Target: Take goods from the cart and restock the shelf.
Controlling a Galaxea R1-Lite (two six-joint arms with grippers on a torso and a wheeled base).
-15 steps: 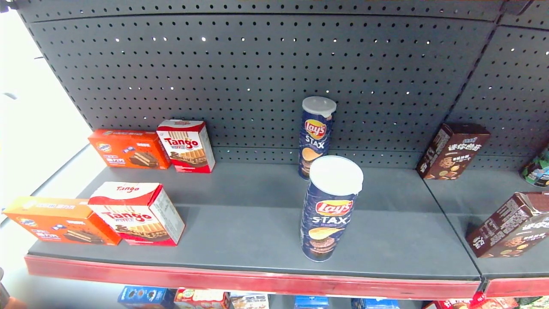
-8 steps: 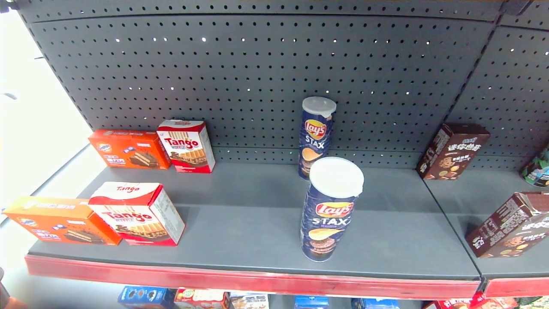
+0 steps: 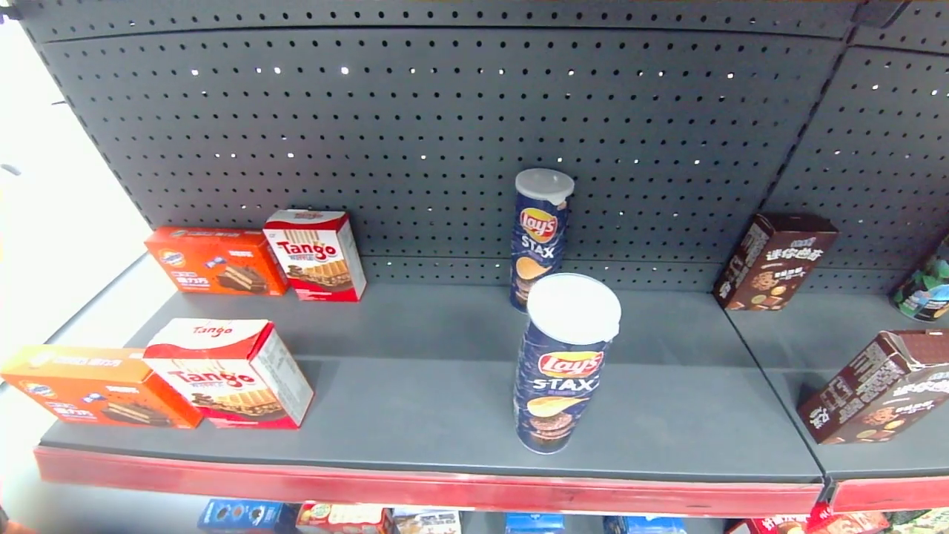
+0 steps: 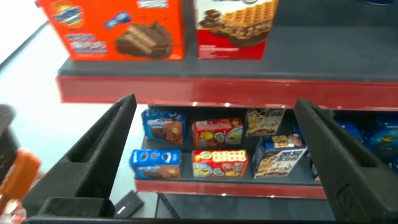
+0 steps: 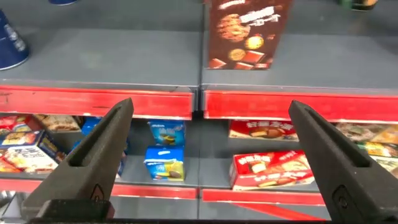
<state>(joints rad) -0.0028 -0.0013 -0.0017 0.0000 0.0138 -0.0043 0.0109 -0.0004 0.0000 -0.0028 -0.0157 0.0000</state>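
The dark grey shelf [image 3: 415, 415] has a red front edge and carries the goods. Two blue chip cans stand upright near its middle, one at the front [image 3: 563, 363] and one by the back wall [image 3: 540, 237]. My left gripper [image 4: 216, 102] is open and holds nothing. It hangs below and in front of the shelf edge, under an orange box [image 4: 121, 28] and a wafer box [image 4: 236, 28]. My right gripper [image 5: 211, 106] is also open and holds nothing, low before the red edge, beneath a brown cookie box [image 5: 247, 31].
Orange boxes [image 3: 96, 386] and red-and-white wafer boxes [image 3: 230, 374] fill the shelf's left end. Brown cookie boxes [image 3: 875, 386] stand on the right. Bare shelf lies between the wafer boxes and the cans. A lower shelf [image 4: 217, 186] holds several small boxes.
The whole head picture has shifted slightly, so the camera moved. Nothing on the shelf has changed place.
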